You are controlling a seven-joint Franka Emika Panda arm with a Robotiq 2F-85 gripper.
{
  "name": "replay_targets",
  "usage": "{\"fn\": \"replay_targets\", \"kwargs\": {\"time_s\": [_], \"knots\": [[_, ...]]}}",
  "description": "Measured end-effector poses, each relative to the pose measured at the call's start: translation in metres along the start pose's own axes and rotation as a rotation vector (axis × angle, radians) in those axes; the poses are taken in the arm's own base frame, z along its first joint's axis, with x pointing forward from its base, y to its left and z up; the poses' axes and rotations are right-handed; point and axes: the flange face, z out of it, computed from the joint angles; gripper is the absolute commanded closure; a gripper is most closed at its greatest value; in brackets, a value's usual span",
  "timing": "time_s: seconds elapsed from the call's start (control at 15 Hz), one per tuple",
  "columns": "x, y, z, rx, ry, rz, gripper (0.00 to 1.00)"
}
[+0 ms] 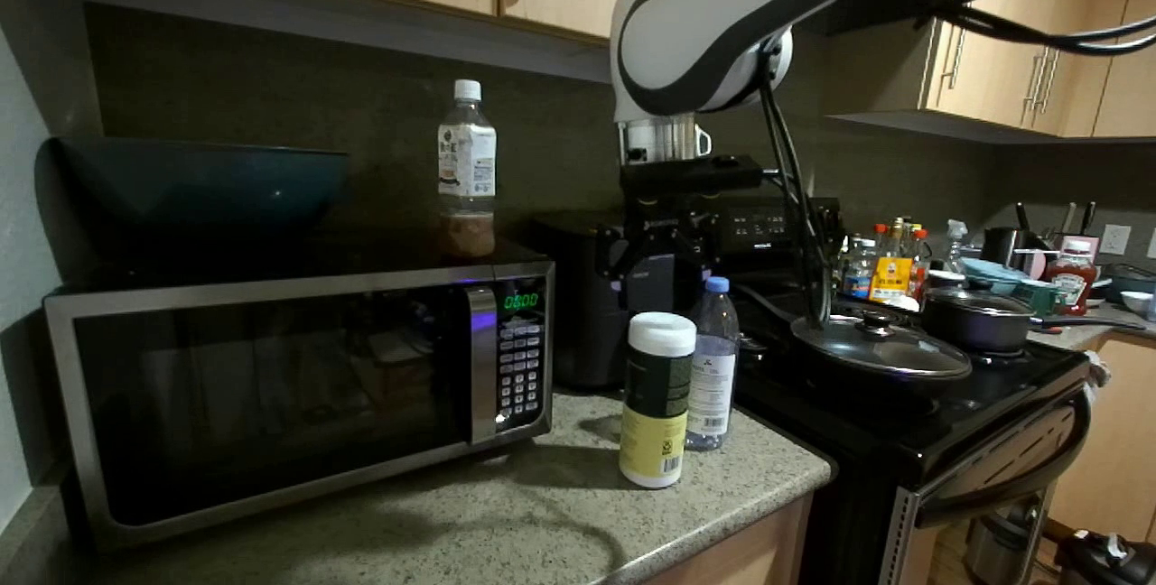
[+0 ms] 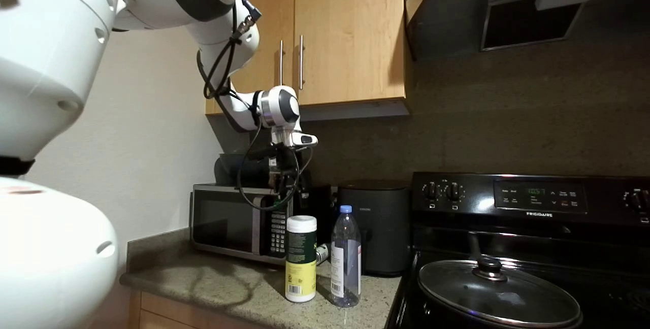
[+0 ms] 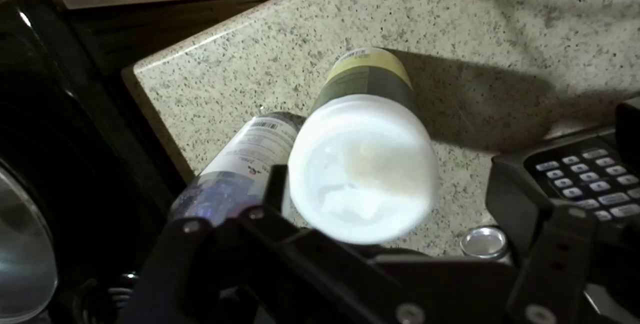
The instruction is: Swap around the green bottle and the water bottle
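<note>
Beneath the gripper [image 3: 391, 184], the white cap [image 3: 363, 171] of the green bottle [image 3: 364, 141] glares, softly blurred, and a broad shadow [image 3: 475, 99] darkens the counter [image 3: 440, 19]; behind the gripper, the backsplash [image 1: 551, 134] is dim.

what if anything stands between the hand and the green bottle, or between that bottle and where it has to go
Nothing visible stands between the open hand and the green bottle. Its destination, though, is occupied: the water bottle stands there, close beside it on the stove side, and probably must move first.
</note>
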Motion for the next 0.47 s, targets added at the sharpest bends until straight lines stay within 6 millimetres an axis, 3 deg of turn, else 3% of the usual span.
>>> {"fn": "replay_targets", "kwargs": {"time_s": [0.27, 0.47], "knots": [[-0.013, -0.001, -0.04, 0.013, 0.069, 0.044, 0.0], [-0.022, -0.003, -0.057, 0.027, 0.085, 0.062, 0.0]]}}
